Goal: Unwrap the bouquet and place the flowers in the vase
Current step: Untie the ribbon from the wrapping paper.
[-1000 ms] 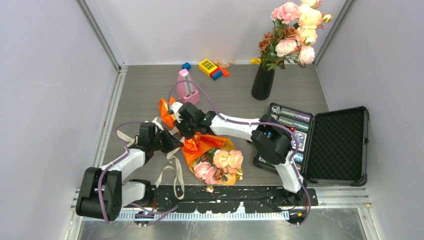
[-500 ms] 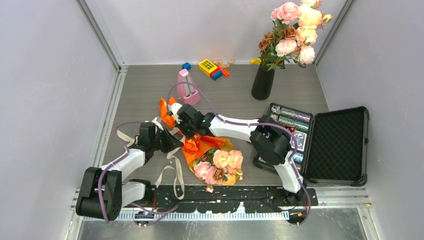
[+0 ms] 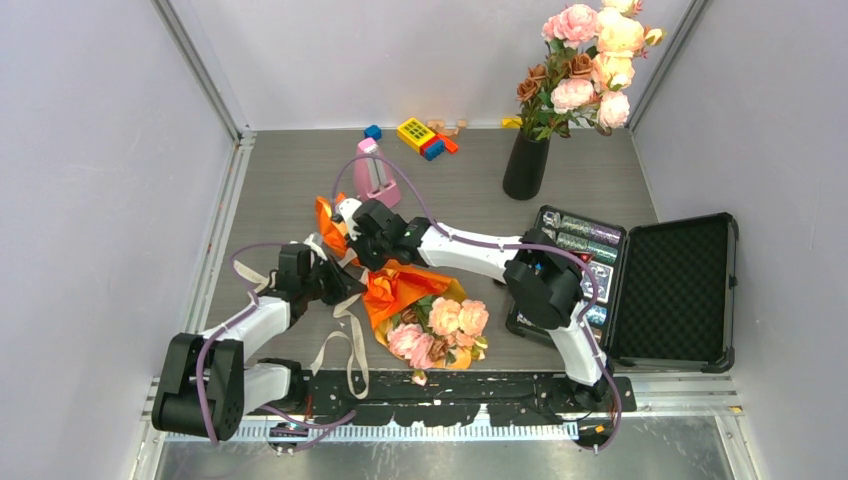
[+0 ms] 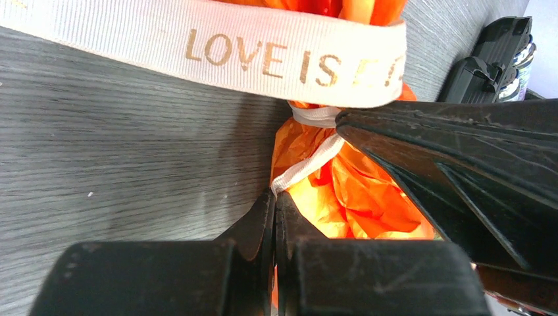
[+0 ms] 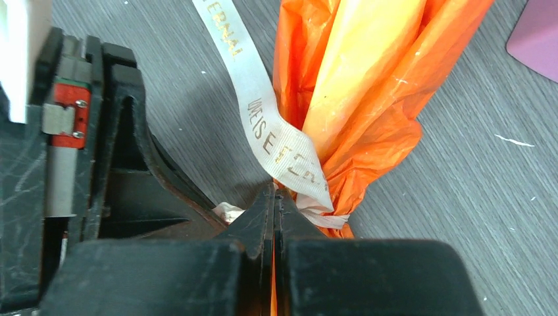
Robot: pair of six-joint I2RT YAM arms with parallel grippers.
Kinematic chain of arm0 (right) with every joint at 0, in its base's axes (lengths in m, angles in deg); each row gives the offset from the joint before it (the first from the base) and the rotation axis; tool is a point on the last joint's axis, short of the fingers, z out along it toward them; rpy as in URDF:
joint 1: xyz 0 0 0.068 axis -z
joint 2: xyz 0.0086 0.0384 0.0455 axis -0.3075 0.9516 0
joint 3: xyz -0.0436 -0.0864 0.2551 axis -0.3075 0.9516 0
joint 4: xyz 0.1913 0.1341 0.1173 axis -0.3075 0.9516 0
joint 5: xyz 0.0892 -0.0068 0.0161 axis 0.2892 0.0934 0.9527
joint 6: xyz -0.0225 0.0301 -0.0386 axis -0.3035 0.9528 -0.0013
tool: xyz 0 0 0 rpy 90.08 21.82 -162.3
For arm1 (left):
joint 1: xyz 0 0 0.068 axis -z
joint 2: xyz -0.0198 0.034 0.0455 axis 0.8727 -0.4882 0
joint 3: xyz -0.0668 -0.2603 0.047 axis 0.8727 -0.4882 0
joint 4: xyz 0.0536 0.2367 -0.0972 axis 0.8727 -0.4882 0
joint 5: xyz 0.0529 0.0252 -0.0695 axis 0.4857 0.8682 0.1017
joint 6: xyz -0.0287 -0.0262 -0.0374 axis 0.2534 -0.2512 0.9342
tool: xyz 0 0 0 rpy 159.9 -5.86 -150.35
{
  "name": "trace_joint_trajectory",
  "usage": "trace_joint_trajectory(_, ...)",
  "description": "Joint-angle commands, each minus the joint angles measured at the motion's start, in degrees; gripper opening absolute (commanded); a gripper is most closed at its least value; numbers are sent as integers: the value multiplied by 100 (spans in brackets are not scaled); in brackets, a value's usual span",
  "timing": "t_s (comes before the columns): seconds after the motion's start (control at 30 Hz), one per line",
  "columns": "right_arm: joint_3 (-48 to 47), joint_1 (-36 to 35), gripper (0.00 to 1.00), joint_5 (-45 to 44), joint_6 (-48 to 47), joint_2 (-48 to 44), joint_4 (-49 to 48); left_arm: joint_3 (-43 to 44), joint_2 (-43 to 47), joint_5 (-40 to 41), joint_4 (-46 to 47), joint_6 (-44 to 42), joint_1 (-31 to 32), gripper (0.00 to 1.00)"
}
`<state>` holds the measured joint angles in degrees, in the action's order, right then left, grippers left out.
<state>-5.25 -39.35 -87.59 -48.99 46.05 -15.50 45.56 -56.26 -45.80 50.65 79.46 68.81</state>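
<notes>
Cream ribbon (image 4: 296,59) sits clamped in my left pincer (image 4: 275,197) and my right pincer (image 5: 274,194), mid-frame, so opposing pulls can loosen its knot on the bouquet (image 3: 420,310).

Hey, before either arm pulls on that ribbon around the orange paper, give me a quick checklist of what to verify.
1. Left pincer gripping the ribbon: ok, a thin strand runs into its shut tips.
2. Right pincer gripping ribbon: cannot tell; it is shut at the tied band.
3. Ribbon untied: not ok, it cinches the orange paper.
4. Bouquet lying flat on the table: ok.
5. Vase upright: ok, though it already holds roses.
</notes>
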Motion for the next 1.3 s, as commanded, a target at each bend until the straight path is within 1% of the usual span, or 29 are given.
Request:
trace_joint_trajectory(0.0, -410, 4, 0, 285, 294, -481, -48, 169, -97, -80, -95, -81, -12, 0)
trace_joint_trajectory(0.17, -513, 16, 0, 200, 373, -446, 102, 128, -112, -150, 3, -35, -12, 0)
trace_joint_trajectory(0.3, -788, 86, 0, 191, 712, -312, 455, 149, 11, -192, 36, -38, -12, 0)
trace_joint_trajectory(0.33, -796, 97, 0, 170, 828, -307, 475, 158, 63, -195, 41, -27, -12, 5)
trace_joint_trajectory(0.43, -796, 132, 0, 63, 1052, -331, 496, 191, 257, -206, 65, 16, -12, 23)
trace_joint_trajectory(0.5, -790, 154, 0, -12, 1205, -336, 507, 204, 394, -169, 69, 53, -12, 32)
trace_joint_trajectory(0.6, -788, 184, 0, -60, 1402, -322, 527, 208, 536, -18, 60, 107, -12, 41)
trace_joint_trajectory(0.73, -784, 196, 0, -31, 1517, -297, 530, 181, 443, 86, 262, 155, -12, 45)
trace_joint_trajectory(1.07, -784, 197, 0, -1, 1649, -252, 526, 170, -373, -204, 1101, 407, -10, 48)
trace_joint_trajectory(1.13, -749, 197, 0, 11, 1689, -269, 473, 153, -442, -244, 1231, 439, -12, 40)
trace_joint_trajectory(1.27, -684, 197, 0, 47, 1741, -336, 334, 93, -533, -302, 1394, 465, -12, 14)
